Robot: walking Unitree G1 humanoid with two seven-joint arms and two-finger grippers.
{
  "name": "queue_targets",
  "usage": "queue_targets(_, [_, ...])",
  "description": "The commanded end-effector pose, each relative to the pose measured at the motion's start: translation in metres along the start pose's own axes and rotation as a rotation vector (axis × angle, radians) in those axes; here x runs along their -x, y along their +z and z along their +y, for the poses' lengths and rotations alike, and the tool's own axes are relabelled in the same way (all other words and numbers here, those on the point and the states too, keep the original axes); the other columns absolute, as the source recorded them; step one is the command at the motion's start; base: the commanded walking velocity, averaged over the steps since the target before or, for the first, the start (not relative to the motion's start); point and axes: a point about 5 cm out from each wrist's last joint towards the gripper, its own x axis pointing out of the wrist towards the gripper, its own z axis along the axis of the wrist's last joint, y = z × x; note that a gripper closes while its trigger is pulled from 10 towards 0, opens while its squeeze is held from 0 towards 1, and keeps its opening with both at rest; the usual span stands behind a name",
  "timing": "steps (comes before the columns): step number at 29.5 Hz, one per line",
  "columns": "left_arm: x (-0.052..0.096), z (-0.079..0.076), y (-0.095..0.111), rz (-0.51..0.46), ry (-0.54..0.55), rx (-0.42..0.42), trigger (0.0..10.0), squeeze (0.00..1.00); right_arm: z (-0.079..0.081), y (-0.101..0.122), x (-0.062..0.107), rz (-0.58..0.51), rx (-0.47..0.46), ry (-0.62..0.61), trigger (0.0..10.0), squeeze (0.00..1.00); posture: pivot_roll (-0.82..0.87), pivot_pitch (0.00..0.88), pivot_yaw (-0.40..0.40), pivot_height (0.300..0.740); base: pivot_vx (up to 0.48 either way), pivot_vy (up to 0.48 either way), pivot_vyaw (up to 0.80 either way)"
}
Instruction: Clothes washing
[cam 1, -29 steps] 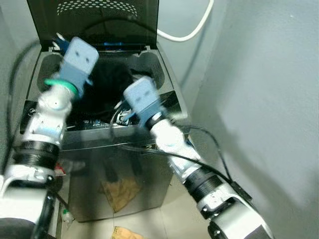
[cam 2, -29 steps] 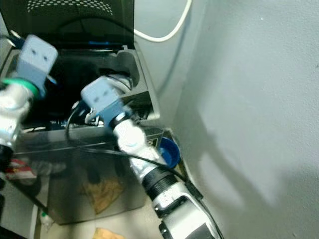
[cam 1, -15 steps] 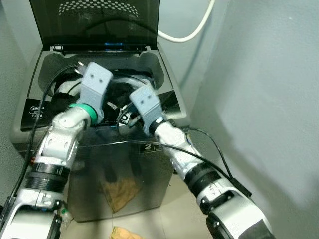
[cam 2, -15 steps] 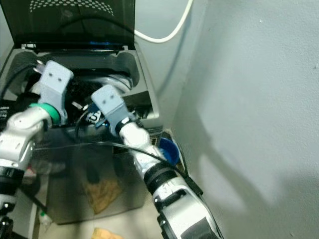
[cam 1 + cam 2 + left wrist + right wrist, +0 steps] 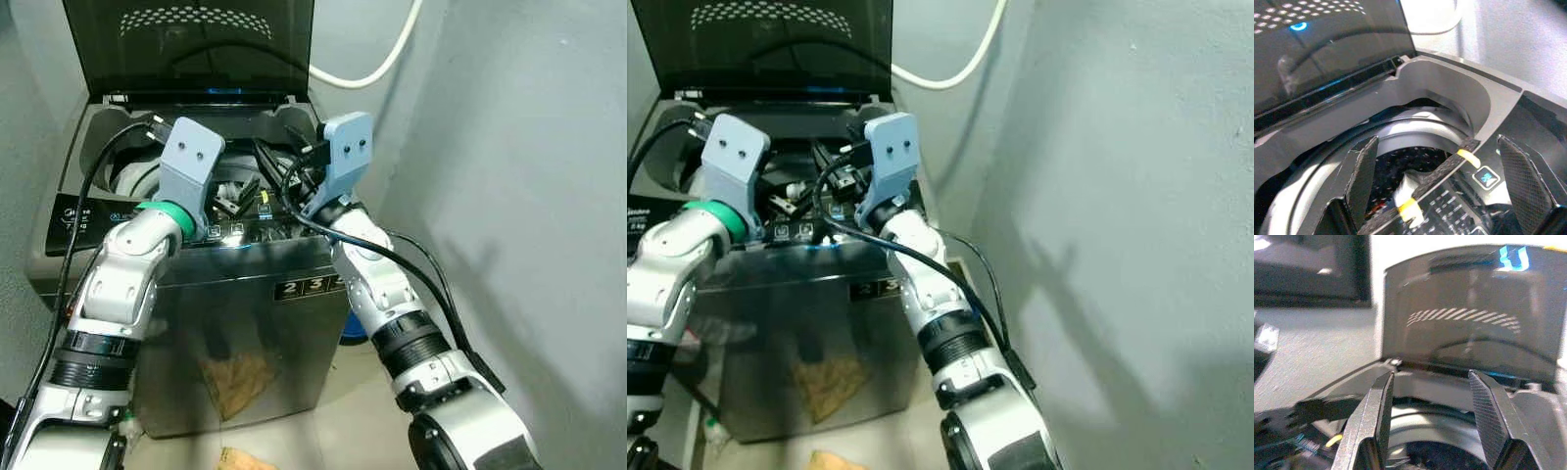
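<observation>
Left eye view: one grey top-loading washing machine stands in a corner between grey walls, its one dark tinted lid raised upright at the back edge. Two silver arms reach over its front edge. The left gripper hangs above the front-left part of the round opening, and the right gripper is above the front-right part, near the machine's right edge. One white hose curves along the wall behind the machine's back right corner. Two pieces of yellowish-brown material show low by the machine's front, one on its reflective front panel and one on the pale tiled floor.

Right eye view: the same two arms cross the front edge, and the row of lit control buttons runs along that edge beneath the left wrist.

Left wrist view: the left gripper's two black fingers stand wide apart, holding nothing, above the one white-rimmed drum. Inside the drum lies dark speckled laundry; I cannot tell how many garments.

Right wrist view: the right gripper's two black fingers are spread apart and empty, pointing towards the raised lid from above the drum rim.
</observation>
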Motion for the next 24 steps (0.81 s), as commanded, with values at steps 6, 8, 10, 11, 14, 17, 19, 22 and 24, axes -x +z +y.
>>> queue_targets(6, [0.009, -0.008, 0.015, -0.131, 0.04, -0.022, 10.0, 0.0, -0.027, 0.013, 0.032, -0.055, 0.079, -0.108, 10.0, 0.0, 0.17, 0.0, -0.028, 0.74, 0.0, 0.0, 0.0])
queue_targets(8, [0.011, -0.013, 0.017, -0.164, 0.052, -0.003, 10.0, 0.0, -0.03, 0.009, 0.046, -0.028, 0.099, -0.138, 10.0, 0.0, 0.17, 0.0, -0.028, 0.74, 0.0, 0.0, 0.0])
queue_targets(10, [0.014, -0.017, 0.018, -0.183, 0.061, 0.031, 10.0, 0.0, -0.031, 0.004, 0.057, -0.006, 0.115, -0.17, 10.0, 0.0, 0.16, 0.0, -0.025, 0.74, 0.0, 0.0, 0.0])
queue_targets(11, [0.014, -0.017, 0.018, -0.183, 0.061, 0.031, 10.0, 0.0, -0.031, 0.004, 0.057, -0.006, 0.115, -0.17, 10.0, 0.0, 0.16, 0.0, -0.025, 0.74, 0.0, 0.0, 0.0])
queue_targets(14, [0.016, -0.021, 0.019, -0.203, 0.08, 0.066, 10.0, 0.0, -0.035, -0.002, 0.069, 0.024, 0.115, -0.239, 10.0, 0.0, 0.15, 0.0, -0.022, 0.74, 0.0, 0.0, 0.0])
queue_targets(17, [0.02, -0.026, 0.017, -0.214, 0.094, 0.085, 10.0, 0.0, -0.043, -0.007, 0.083, 0.055, 0.132, -0.34, 10.0, 0.0, 0.14, 0.0, -0.017, 0.74, 0.0, 0.0, 0.0])
queue_targets(19, [0.024, -0.031, 0.015, -0.215, 0.101, 0.109, 10.0, 0.0, -0.052, -0.009, 0.095, 0.068, 0.147, -0.433, 10.0, 0.0, 0.14, 0.0, -0.014, 0.74, 0.0, 0.0, 0.0])
queue_targets(22, [0.031, -0.041, 0.009, -0.204, 0.097, 0.118, 10.0, 0.0, -0.07, -0.007, 0.112, 0.082, 0.184, -0.58, 10.0, 0.0, 0.13, 0.0, -0.012, 0.74, 0.0, 0.0, 0.0])
queue_targets(24, [0.032, -0.044, 0.007, -0.2, 0.097, 0.118, 10.0, 0.0, -0.074, -0.004, 0.117, 0.086, 0.197, -0.611, 10.0, 0.0, 0.13, 0.0, -0.012, 0.74, 0.0, 0.0, 0.0])
